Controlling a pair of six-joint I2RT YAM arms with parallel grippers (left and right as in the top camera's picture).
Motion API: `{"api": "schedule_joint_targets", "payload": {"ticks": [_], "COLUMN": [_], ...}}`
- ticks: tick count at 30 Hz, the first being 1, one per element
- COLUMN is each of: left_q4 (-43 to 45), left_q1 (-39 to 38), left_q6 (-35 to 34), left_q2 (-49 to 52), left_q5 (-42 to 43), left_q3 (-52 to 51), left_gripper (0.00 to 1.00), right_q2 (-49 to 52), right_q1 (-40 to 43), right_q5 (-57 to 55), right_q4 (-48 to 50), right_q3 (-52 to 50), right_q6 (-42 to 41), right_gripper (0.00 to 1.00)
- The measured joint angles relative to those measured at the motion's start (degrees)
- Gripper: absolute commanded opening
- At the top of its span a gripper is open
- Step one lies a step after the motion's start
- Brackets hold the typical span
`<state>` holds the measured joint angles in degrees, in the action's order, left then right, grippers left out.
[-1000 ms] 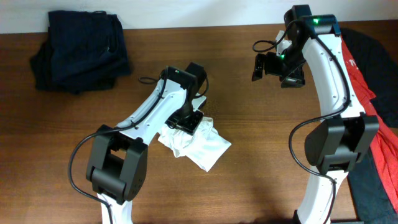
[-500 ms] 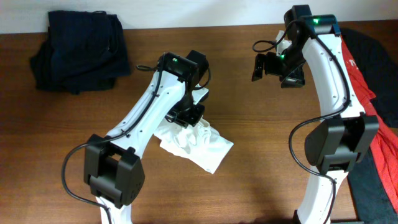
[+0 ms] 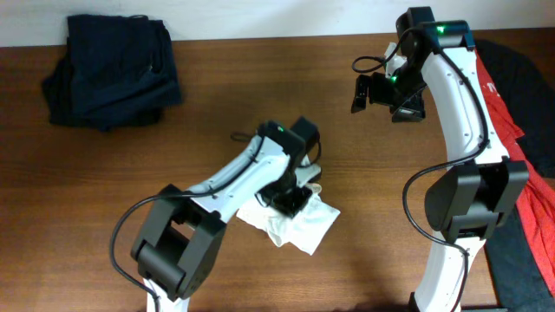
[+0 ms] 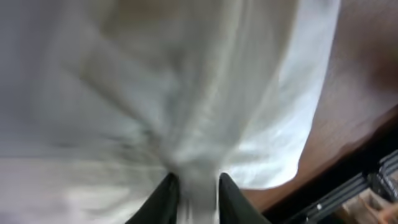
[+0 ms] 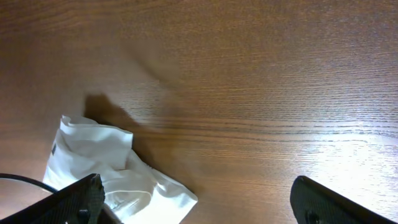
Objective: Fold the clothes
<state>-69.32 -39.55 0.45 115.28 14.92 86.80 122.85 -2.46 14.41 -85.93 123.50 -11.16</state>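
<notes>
The white T-shirt (image 3: 299, 224) lies crumpled on the wooden table near the middle front. My left gripper (image 3: 290, 195) is shut on a bunched fold of the white shirt (image 4: 198, 186), whose cloth fills the left wrist view. My right gripper (image 3: 381, 94) hangs open and empty high over the table's back right; its wrist view shows the white shirt (image 5: 118, 177) below at lower left. A navy garment (image 3: 113, 68) lies folded at the back left. Red (image 3: 506, 113) and black (image 3: 533, 234) clothes lie at the right edge.
The brown wooden table (image 3: 381, 234) spans the view, its front edge visible in the left wrist view (image 4: 373, 124). The right arm's base (image 3: 403, 310) stands at the right front.
My left gripper has moved right and toward the front, dragging the white shirt with it. The right arm has not moved.
</notes>
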Motion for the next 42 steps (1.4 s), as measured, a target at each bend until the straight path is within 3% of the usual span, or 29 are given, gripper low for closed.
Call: {"api": "schedule_joint_targets", "payload": {"ticks": [1,3,9,10,11,12,13,17,22,29,30,31,36,42], "left_q4": [-0.3,-1.7,-10.6,-11.1,-11.7,-12.0,-11.7,-11.3,-10.7,-11.9,-11.9,-11.8,-10.7,-10.6], "left_q1": [-0.5,-0.6,3.6,4.8,7.9,9.5,11.9,23.7,33.3,33.8,33.8,33.9,33.9,34.7], "left_q6": [-0.1,-0.1,0.0,0.0,0.0,-0.2,-0.9,-4.6,-6.3,-6.7,-6.7,-6.8,-7.0,-7.0], "left_q2": [0.0,0.0,-1.1,-1.6,-3.3,-3.9,-4.6,-5.6,-5.5,-5.5,-5.5,-5.5,-5.5,-5.5], "left_q5": [0.4,1.3,2.7,2.7,2.7,2.7,2.1,-3.1,-6.4,-7.0,-7.1,-7.1,-7.5,-7.9], "left_q3": [-0.5,0.1,10.8,12.8,16.9,18.6,20.4,21.9,21.9,21.9,21.9,21.9,21.9,21.9], "left_gripper": [0.46,0.99,0.99,0.99,0.99,0.99,0.99,0.98,0.84,0.86,0.86,0.92,0.94,0.96], "right_q2": [0.0,0.0,0.0,0.0,0.0,0.0,0.0,-0.2,-0.6,-1.0,-1.1,-1.3,-1.9,-1.9], "right_q1": [0.0,0.0,3.3,4.5,5.5,6.3,6.8,5.5,-5.8,-24.3,-25.1,-26.0,-26.2,-26.1], "right_q5": [0.0,0.0,3.3,4.0,4.9,6.3,7.8,15.1,18.5,20.2,20.3,20.4,20.6,20.6], "right_q4": [0.0,0.0,-3.0,-4.3,-5.4,-6.6,-7.5,-11.1,-11.1,-11.1,-11.1,-11.1,-4.9,12.5], "right_q3": [0.0,0.0,0.2,0.6,1.2,1.8,2.2,2.6,2.6,0.8,0.1,-1.4,-14.6,-32.9], "right_q6": [0.0,0.0,0.1,0.7,1.2,1.9,3.1,7.6,9.4,10.2,10.5,11.0,13.3,14.7], "right_gripper": [0.99,0.99,1.0,0.86,0.65,0.15,0.04,0.04,0.04,0.04,0.04,0.04,0.04,0.04]}}
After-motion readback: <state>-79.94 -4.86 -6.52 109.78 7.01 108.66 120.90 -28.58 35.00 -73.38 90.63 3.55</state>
